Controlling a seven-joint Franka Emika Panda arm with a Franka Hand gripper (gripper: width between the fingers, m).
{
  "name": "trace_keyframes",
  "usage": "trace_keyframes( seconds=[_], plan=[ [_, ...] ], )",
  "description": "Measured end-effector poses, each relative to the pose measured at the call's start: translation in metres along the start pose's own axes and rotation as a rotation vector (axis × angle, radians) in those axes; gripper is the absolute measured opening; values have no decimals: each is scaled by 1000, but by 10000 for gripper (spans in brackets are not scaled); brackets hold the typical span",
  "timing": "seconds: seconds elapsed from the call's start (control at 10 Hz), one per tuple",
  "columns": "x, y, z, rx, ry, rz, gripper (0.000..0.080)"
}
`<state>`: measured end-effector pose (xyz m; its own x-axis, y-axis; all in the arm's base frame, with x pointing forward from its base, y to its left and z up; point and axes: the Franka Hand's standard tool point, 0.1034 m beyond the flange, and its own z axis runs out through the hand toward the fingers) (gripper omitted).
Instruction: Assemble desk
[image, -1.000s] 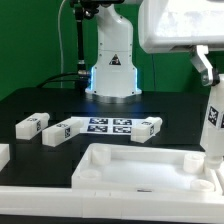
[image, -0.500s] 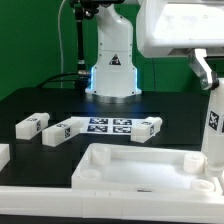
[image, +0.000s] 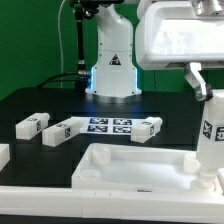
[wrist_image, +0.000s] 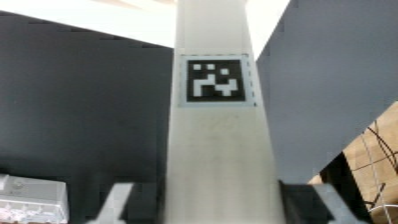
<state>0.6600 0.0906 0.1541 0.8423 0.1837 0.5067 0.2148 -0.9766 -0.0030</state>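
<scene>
Desk leg (image: 210, 140) stands upright at the desk top (image: 110, 152) corner; only the wrist view shows the gripper (wrist_image: 205, 205) pinching it between both jaws.

My base (image: 112, 62) stands upright at rear, centre. My gripper (image: 204, 90) hangs high at exterior view's right, pointing down at a tilt, white body filling that corner. Fingers (wrist_image: 121, 205) press both sides of leg (wrist_image: 217, 140), clamped tight; leg upright between them.

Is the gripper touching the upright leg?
Touching. The wrist view shows the upright leg clamped between the fingers of the gripper, both against its sides.
</scene>
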Motion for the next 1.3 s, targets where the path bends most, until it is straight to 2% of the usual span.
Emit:
trace_keyframes(
  seconds=[1.3],
  plan=[
    [-18,-3,18,7,-31,1,290]
  ],
)
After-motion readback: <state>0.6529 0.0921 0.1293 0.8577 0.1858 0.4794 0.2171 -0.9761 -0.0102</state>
